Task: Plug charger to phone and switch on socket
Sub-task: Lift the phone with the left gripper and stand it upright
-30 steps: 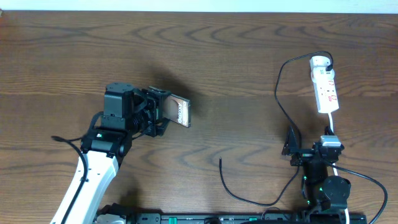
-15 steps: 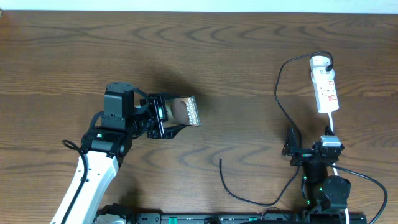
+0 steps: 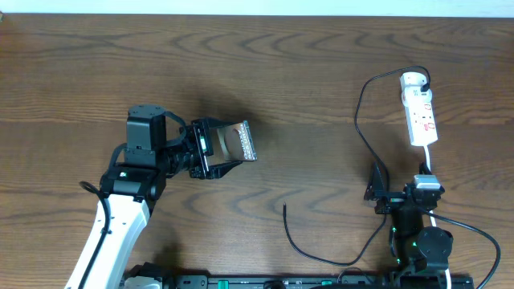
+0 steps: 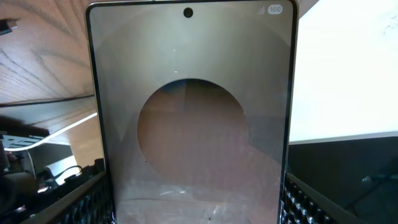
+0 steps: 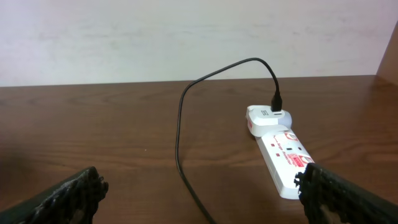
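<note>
The left fingers [image 4: 305, 199] are clamped on the long edges of the phone [image 3: 238, 142], holding it tilted far to the left of the socket [image 3: 419, 108], with its dark screen facing the wrist camera. The right fingers [image 5: 345, 193] are spread wide with nothing between them, just below the socket's cord end. The socket lies flat on the tabletop [image 3: 305, 72]. The charger [image 3: 358, 120] is plugged in at the socket's far end, and it loops down and left. Its free tip rests on the tabletop, between socket and phone, touching neither.
</note>
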